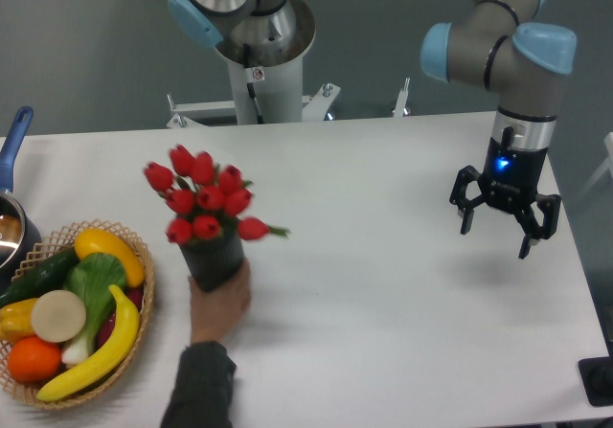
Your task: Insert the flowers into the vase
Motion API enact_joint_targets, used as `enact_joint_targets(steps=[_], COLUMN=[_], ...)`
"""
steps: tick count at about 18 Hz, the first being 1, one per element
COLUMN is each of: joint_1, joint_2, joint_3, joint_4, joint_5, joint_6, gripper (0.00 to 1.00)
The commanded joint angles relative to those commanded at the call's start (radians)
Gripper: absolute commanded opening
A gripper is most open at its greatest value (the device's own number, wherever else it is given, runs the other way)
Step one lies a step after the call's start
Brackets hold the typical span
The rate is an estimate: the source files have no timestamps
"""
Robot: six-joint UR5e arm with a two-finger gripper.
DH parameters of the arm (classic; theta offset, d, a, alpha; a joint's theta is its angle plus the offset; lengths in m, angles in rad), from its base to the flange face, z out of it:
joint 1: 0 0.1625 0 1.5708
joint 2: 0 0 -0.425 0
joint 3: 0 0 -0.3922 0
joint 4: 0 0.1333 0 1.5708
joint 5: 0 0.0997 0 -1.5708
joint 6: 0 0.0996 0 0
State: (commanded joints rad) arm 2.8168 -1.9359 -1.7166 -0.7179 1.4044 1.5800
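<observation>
Standing in the vase at nine o'clock, the flowers are already inserted; a person's hand grips it. At three o'clock the gripper is held spread, empty. No further insertion seems required.

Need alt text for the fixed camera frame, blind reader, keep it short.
A person's hand grips a dark vase already holding red tulips on a white table, beside a wicker basket of fruit and vegetables at the left. The robot's gripper hangs open and empty over the table's right side. A blue-handled pot sits at the left edge.
</observation>
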Motion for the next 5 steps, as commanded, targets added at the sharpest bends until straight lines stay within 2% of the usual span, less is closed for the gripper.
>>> enact_joint_targets(steps=[2, 5], joint_1=[-0.031, -0.04], joint_2=[-0.002, -0.006], joint_3=[0.012, 0.018], joint_4=[0.0, -0.003], joint_5=[0.118, 0.142], joint_6=[0.001, -0.021], gripper=[1.0, 1.0])
